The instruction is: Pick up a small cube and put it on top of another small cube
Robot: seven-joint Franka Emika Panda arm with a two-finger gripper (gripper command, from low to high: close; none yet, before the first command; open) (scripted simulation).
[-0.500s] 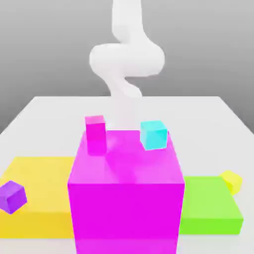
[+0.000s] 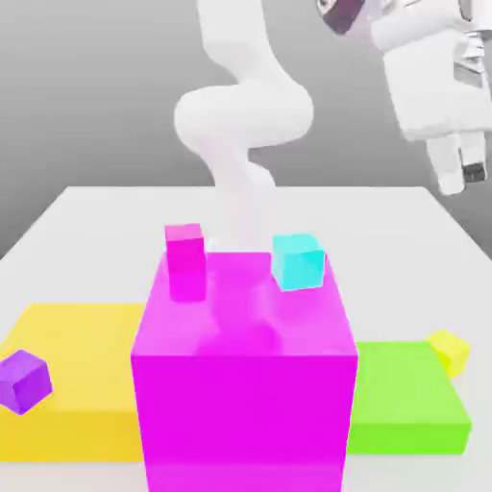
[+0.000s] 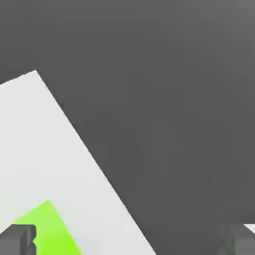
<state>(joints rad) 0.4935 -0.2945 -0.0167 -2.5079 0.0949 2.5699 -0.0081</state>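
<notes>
The small yellow cube [image 2: 448,352] rests at the exterior view's right, at the far corner of a flat green slab [image 2: 404,396]. High above it, near the upper right corner, hangs my gripper [image 2: 461,177], open and holding nothing. In the hand view its two fingers [image 3: 18,240] stand far apart at the picture's edge, with only a corner of the green slab [image 3: 47,231] and the white table [image 3: 45,144] showing; the yellow cube is out of that view. A small purple cube [image 2: 23,381] lies on a flat yellow slab [image 2: 77,370] at the left.
A big magenta block [image 2: 245,370] stands in the front middle, carrying a small magenta cube [image 2: 184,259] and a small cyan cube [image 2: 297,261]. The arm's white links [image 2: 240,115] rise behind it. The table's edge crosses the hand view diagonally.
The hand has swung into the exterior view at the upper right; half a second ago only the arm's links showed. The cubes have not moved.
</notes>
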